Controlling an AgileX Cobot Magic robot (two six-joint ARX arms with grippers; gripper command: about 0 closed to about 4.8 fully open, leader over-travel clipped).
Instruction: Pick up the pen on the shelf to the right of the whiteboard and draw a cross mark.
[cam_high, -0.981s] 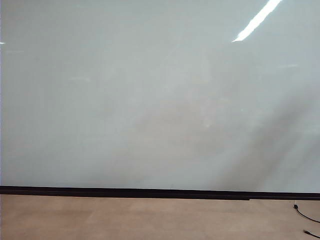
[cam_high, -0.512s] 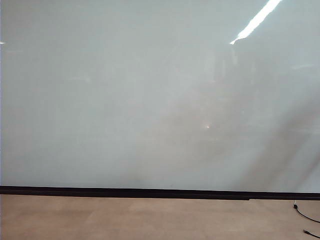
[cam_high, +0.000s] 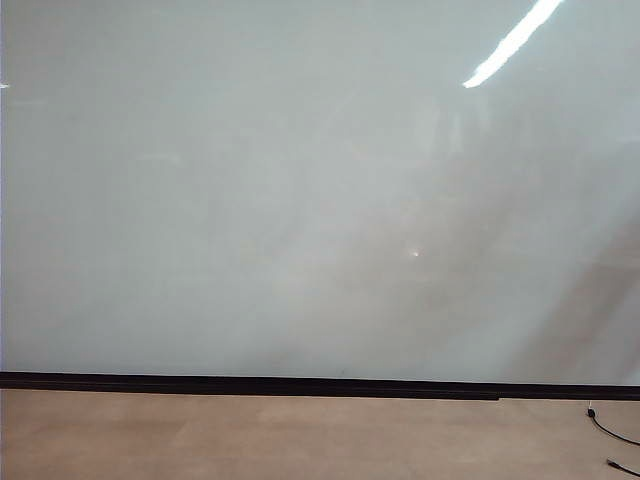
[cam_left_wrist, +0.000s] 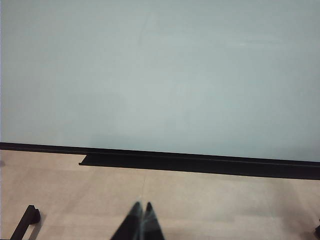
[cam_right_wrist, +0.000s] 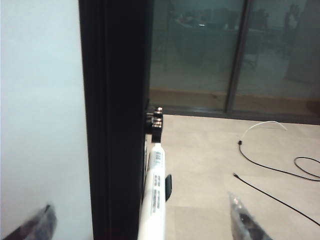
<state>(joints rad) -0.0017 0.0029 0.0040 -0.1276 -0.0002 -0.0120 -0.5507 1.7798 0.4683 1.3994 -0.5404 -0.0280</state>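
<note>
On the left, the left end effector (cam_left_wrist: 141, 222) hangs low over the tan floor (cam_left_wrist: 200, 200) in front of the whiteboard (cam_high: 300, 200), its two dark fingertips pressed together with nothing between them; it has no part in the work at this moment. The board itself fills almost the whole exterior view, glossy and pale, with a thin black strip (cam_high: 300, 384) along its lower edge, and it carries no cross mark yet. Across the last second that view has changed only in the faint grey reflections on the right half of the board, which have shifted and spread lower; neither arm shows directly there, so this points, as a judgement, to the right arm moving off toward the board's right edge. Farther right, the right wrist view confirms the approach: the board's dark frame (cam_right_wrist: 117, 120) runs upright through the picture, and the pen (cam_right_wrist: 154, 195) lies right along it on the shelf, a whitish barrel with dark printing, apparently seated in a small black clip. The right end effector (cam_right_wrist: 142, 225) has its fingers (cam_right_wrist: 242, 220) spread wide apart, one on the board side of the frame and one out over the floor, so the pen sits between them but untouched. Loose black cables (cam_right_wrist: 280, 170) trail on the floor beyond. The task is at its start: the pen is not yet gripped, and the next step likely needs the fingers brought closer around the barrel before closing.
</note>
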